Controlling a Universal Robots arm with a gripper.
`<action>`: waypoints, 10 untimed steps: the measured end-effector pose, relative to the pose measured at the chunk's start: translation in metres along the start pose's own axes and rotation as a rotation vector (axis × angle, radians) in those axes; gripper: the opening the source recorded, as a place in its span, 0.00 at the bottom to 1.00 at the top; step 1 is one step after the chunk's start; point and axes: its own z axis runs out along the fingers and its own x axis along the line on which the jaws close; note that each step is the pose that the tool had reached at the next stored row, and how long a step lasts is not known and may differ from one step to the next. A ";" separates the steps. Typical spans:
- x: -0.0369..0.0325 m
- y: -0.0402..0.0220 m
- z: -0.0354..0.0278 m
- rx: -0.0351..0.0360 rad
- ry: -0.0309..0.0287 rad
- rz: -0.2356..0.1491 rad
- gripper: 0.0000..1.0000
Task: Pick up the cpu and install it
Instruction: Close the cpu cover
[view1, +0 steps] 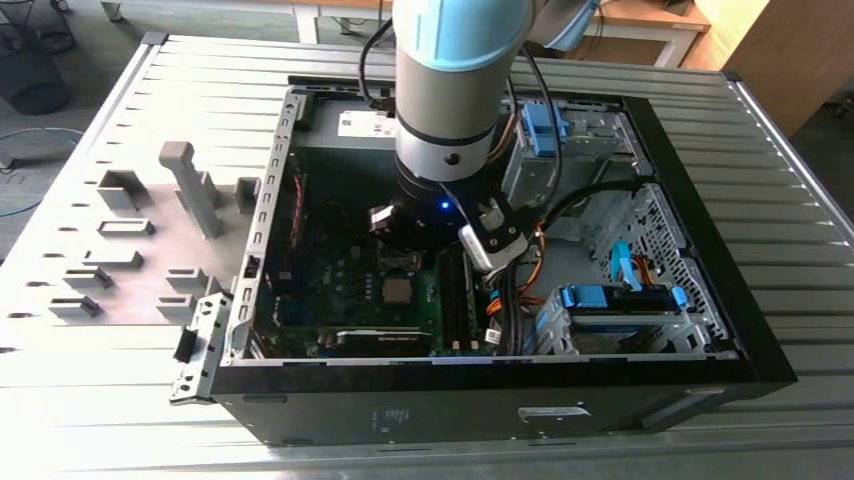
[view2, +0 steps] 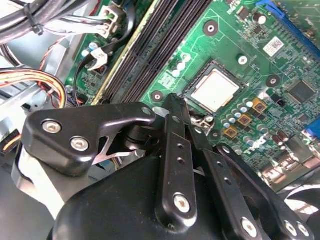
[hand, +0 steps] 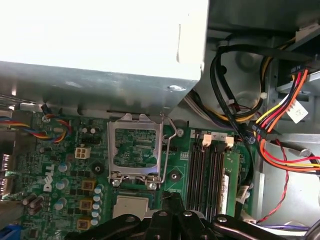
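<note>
- Pretty crowded in here: memory slots (hand: 207, 170) run right alongside the hand (hand: 172, 200), and a tangle of coloured cables (hand: 280, 120) sits further off on that same side.
- The socket frame (hand: 134, 121) is swung open, just beyond the cpu.
- The cpu (view2: 216, 90) lies flat in its socket, just ahead of the hand's fingertips.
- The arm (view1: 454, 100) drops straight down into the open case (view1: 467, 410) on the worktop (view1: 787, 250).
- Its fingers (view2: 175, 150) are pinched together, and there's nothing in them.
</note>
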 end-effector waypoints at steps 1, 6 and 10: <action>-0.0008 0.0000 0.0001 -0.0001 0.0002 -0.003 0.11; -0.0022 0.0000 0.0006 -0.0017 0.0023 -0.039 0.11; -0.0023 -0.0001 0.0012 -0.0041 0.0054 -0.095 0.11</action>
